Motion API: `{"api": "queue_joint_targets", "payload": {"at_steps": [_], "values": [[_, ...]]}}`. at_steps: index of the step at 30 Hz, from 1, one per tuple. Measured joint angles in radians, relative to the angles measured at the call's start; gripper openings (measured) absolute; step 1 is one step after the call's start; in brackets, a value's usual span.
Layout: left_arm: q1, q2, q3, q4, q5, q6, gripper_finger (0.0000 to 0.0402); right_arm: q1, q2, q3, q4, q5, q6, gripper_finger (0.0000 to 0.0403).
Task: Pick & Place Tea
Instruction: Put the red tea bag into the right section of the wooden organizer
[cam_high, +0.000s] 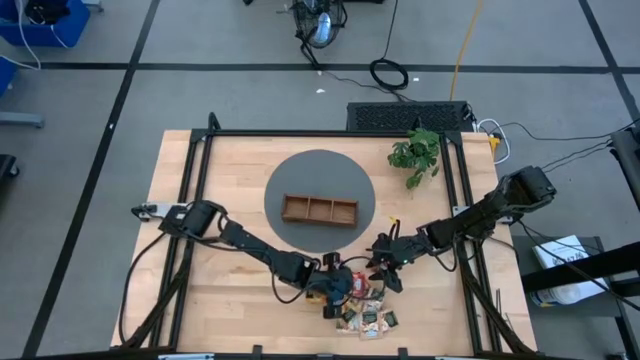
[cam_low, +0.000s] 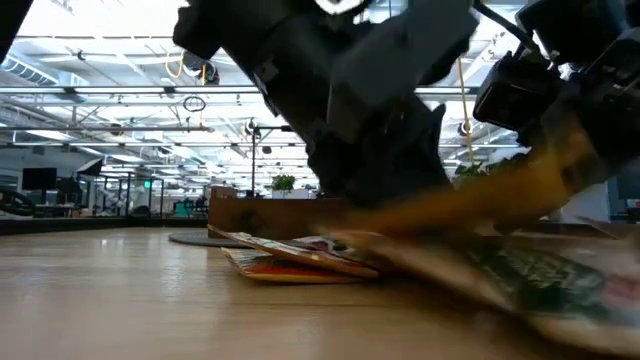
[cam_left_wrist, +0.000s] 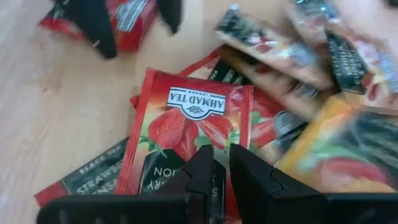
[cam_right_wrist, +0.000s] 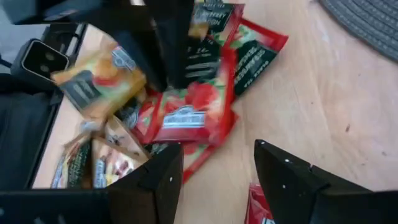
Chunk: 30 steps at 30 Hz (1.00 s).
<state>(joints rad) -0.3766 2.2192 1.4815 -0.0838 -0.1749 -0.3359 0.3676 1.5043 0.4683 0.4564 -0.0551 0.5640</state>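
Worked over the tea (cam_high: 365, 315), heaped loosely at the near edge of the tabletop (cam_high: 200, 170), well apart from the wooden tray (cam_high: 320, 210) on the grey mat (cam_high: 290, 175). Clenched the left hand (cam_left_wrist: 214, 177) on a red strawberry sachet (cam_left_wrist: 186, 124), pinching it at one short edge, probably because a flat packet offers no other purchase from above. Held that sachet face up and tilted, one end raised off the sachets beneath, so as to peel it clear without dragging neighbours along.

Held the right hand (cam_right_wrist: 211, 180) half open, grasping nothing, and hung it just beside the pile on the mat side, low over the bare wood. Placed there, by the look of it, to take another sachet, with a stray red sachet (cam_right_wrist: 261, 208) lying alone right by one finger. Could not tell from any view whether that finger touched it.

Judged the step as the start of a lift, with the carry to the tray not yet begun. Saw nothing in the three compartments from above, so put the task near its opening. Reckoned the risks as two: a thin, slippery packet sliding out of an edge pinch, and two hands crowding one small heap. Called, in that case, for a slow, straight rise before any swing toward the tray.
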Motion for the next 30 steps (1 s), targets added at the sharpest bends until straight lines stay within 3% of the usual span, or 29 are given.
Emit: {"api": "queue_joint_targets", "payload": {"at_steps": [15,24,30], "values": [[0.019,0.000,0.000,0.000,-0.052,0.038,0.0058,-0.046,0.000,0.000,-0.071,-0.057,0.049,0.0185],[0.018,0.026,0.000,0.017,-0.065,0.039,0.0058,-0.096,0.000,0.000,-0.081,-0.206,0.187,0.0185],[0.018,0.065,0.002,0.057,-0.069,0.052,0.0058,-0.125,0.000,-0.001,-0.095,-0.212,0.229,0.0185]]}}
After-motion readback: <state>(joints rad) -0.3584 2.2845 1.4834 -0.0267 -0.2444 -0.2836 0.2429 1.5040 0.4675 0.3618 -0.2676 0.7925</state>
